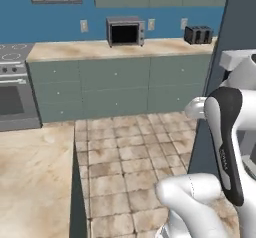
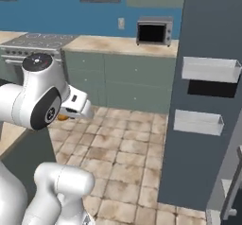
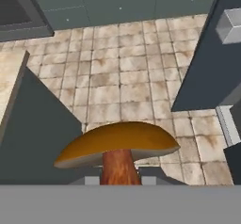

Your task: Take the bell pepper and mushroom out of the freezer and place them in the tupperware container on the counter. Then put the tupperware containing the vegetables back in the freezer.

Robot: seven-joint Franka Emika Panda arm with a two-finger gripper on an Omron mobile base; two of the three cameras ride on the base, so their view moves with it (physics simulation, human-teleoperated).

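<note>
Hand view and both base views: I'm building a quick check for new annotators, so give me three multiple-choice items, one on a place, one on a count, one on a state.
1. Where is the mushroom?
A. on the counter
B. between the fingertips of the gripper, above the tiled floor
C. in a door bin

2. How many white bins show on the freezer door in the right base view?
A. two
B. four
C. none

3. What state is the gripper in?
A. wide open
B. shut on the mushroom stem
C. shut on nothing

Answers: 1 B, floor tiles lie behind the cap; 2 A, one above the other; 3 B, the stem rises between both tips.
</note>
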